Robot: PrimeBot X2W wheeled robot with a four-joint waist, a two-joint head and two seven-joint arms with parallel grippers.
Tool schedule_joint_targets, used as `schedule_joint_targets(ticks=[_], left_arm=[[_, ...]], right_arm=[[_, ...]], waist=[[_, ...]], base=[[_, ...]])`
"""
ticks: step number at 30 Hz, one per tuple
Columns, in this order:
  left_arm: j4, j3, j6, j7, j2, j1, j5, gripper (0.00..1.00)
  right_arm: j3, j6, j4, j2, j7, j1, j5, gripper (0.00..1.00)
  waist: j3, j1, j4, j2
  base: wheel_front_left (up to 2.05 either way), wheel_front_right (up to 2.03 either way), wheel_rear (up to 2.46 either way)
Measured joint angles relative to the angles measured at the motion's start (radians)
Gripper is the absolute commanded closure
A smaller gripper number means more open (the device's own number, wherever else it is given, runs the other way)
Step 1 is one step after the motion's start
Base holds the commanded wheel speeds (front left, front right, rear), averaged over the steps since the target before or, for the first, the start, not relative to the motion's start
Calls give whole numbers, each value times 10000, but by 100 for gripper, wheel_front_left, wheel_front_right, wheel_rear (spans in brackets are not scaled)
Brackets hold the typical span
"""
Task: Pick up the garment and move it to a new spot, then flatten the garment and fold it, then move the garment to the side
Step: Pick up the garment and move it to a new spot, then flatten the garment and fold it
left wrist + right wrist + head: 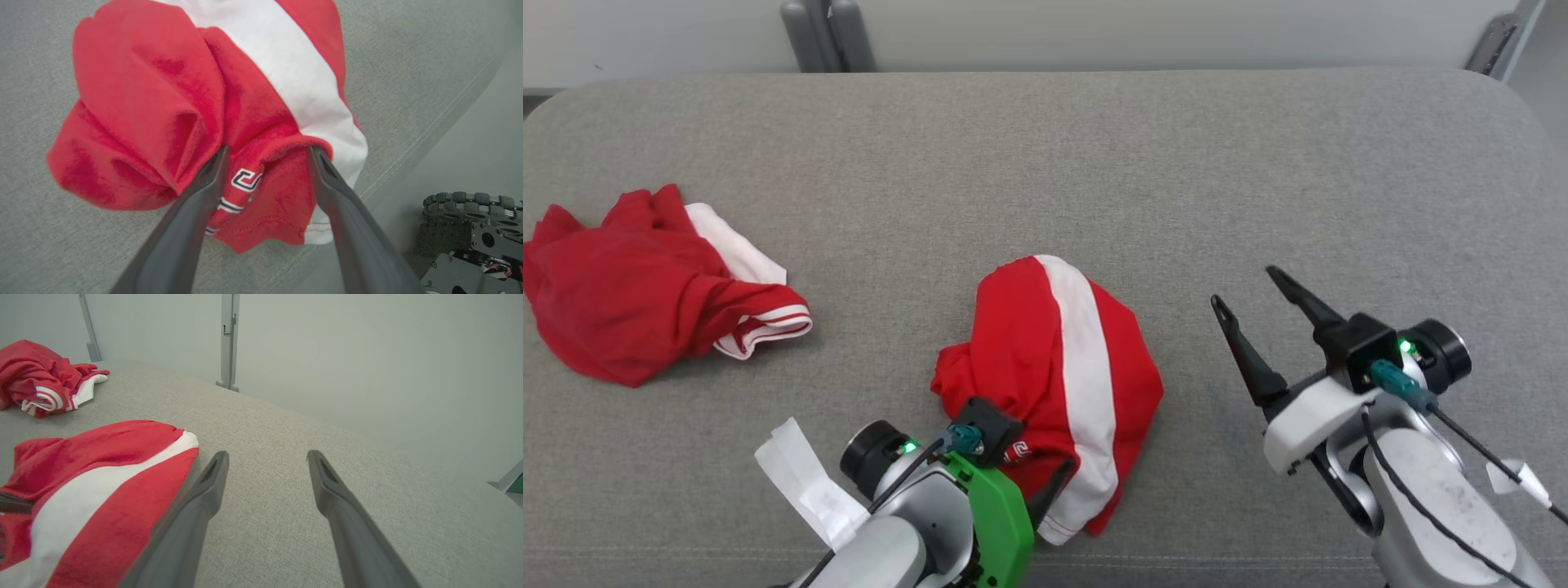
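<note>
Left gripper (267, 153) stands open, my fingers astride the red-and-white garment (1045, 351) at lower centre; my right gripper (1243, 286) is open, clear of it. Two garments: second garment (621, 294) at left. Left wrist view adds dark machinery (474, 237) lower right.

Bare test room, lab-like.
Grey fabric pad (1143, 163) across centre; plain pale wall (367, 355) along top; grey metal posts (829, 33) upper left.

Left gripper (268, 152) sits low at lower left, fingers spread wide. Right gripper (1243, 286) at lower right, jaws apart, pointing up-left.
</note>
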Motion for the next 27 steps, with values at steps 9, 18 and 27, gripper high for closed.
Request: schedule_joint_targets(ticks=[9, 18, 27], left_arm=[[-378, -121, -2, -334, -1168, -7, -510, 0], [-295, -662, -73, -454, -1565, 77, -913, 0], [-13, -880, -104, -769, -1695, 883, -2017, 0]], right_arm=[[84, 240, 1124, -667, 1749, -2294, 512, 0], [2036, 245, 2439, -1360, 3116, -3313, 1383, 0], [3254, 244, 3066, -1708, 3461, -3491, 2598, 0]], waist=[[121, 0, 981, 0], [210, 0, 2181, 0], [254, 0, 3377, 0]], base=[[0, 0, 0], [0, 0, 0], [0, 0, 0]])
